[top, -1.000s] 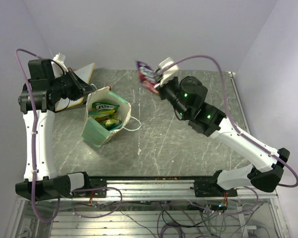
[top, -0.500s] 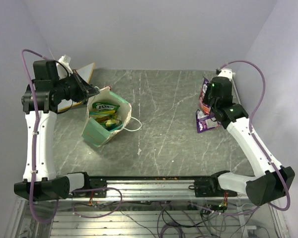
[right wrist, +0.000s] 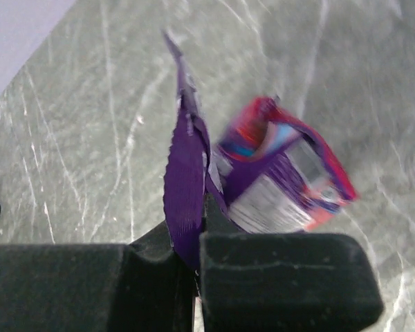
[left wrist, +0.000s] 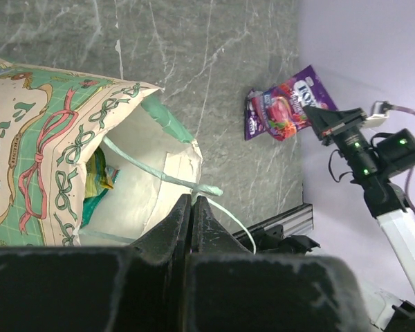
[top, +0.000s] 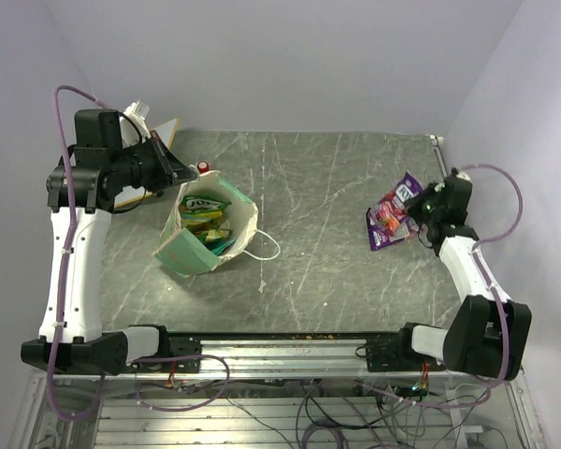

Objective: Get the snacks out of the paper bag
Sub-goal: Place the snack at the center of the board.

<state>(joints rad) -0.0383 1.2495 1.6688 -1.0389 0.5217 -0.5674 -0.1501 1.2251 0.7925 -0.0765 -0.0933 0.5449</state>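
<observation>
The mint-green and cream paper bag (top: 198, 254) stands upright at the left, mouth facing up. Green and yellow snack packets (top: 204, 203) show inside it. My left gripper (top: 181, 174) is shut on the bag's back rim by its string handle (left wrist: 194, 185); the bag (left wrist: 62, 131) fills the left of that wrist view. My right gripper (top: 419, 207) is shut on the edge of a purple snack packet (right wrist: 185, 173) low over the table at the far right. A purple and red-pink packet (top: 385, 224) lies there beside it, also in the left wrist view (left wrist: 283, 109).
A small red-capped bottle (top: 203, 167) stands just behind the bag. A flat white board (top: 165, 131) leans at the back left behind my left arm. The table's right edge rail (top: 439, 154) runs close to my right gripper.
My right arm swung from the back middle to the far right and came down low with the purple packet. My left gripper shifted right, pulling the bag's rim; the red-capped bottle came into view.
</observation>
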